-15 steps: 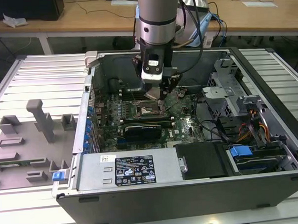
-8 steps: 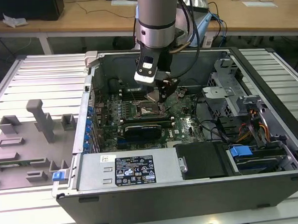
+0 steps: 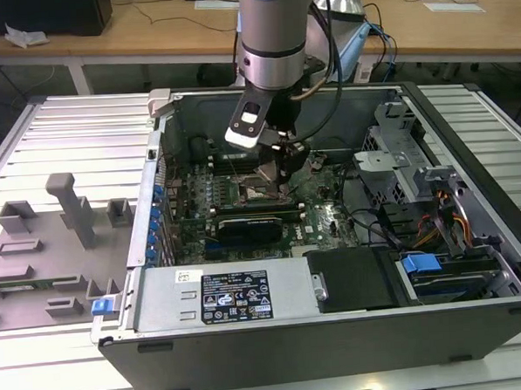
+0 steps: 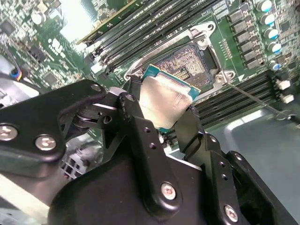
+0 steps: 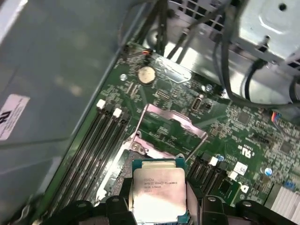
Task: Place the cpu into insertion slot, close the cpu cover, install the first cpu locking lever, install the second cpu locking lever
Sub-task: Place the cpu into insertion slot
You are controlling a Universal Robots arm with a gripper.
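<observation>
The gripper [image 4: 161, 108] grips the cpu [image 5: 158, 192] by its edges over the bare insertion slot [image 4: 187, 63]; the cpu cover [image 5: 171, 123] stands raised.

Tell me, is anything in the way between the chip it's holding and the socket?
Nothing visible. The gripper holds the cpu just above the insertion slot, whose contacts lie bare, and the cpu cover stands open to one side.

In the exterior view, a ribbed metal table [image 3: 65, 127] lies underneath; wooden desks [image 3: 147, 30] run across at twelve o'clock, and grey fixtures [image 3: 27, 251] sit at nine o'clock.
</observation>
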